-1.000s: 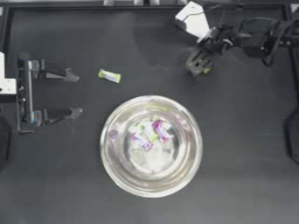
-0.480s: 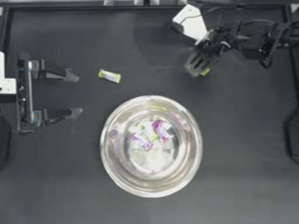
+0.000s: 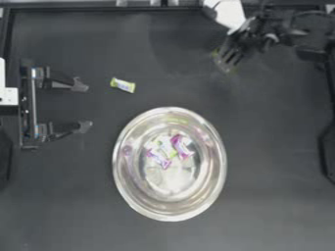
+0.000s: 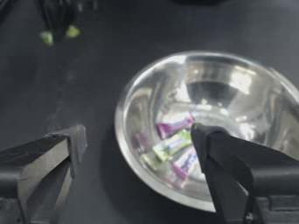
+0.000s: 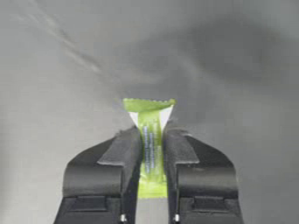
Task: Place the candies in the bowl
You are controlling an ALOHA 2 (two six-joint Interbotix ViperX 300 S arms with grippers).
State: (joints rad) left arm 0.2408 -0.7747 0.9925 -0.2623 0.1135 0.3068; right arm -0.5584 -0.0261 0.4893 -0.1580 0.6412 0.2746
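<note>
The shiny silver bowl point(image 3: 134, 196) sits at the table's middle and holds several candies point(image 3: 167, 149), pink-purple and yellow-green, seen closer in the left wrist view as candies point(image 4: 175, 144) inside the bowl point(image 4: 140, 100). One yellow-green candy point(image 3: 122, 85) lies on the table up-left of the bowl. My right gripper point(image 3: 224, 60) is at the upper right, above the table, shut on another yellow-green candy point(image 5: 151, 148) whose twisted end sticks out past the fingertips. My left gripper point(image 3: 82, 105) is parked at the left side, open and holding nothing.
The dark table point(image 3: 275, 162) stretches around the bowl. A white part of the right arm point(image 3: 224, 11) sits at the top edge. The right gripper with its candy shows far off in the left wrist view point(image 4: 58, 33).
My right gripper has lifted slightly and drifted toward the top edge with the yellow-green candy still pinched. The left arm, the bowl and the loose candy have not moved.
</note>
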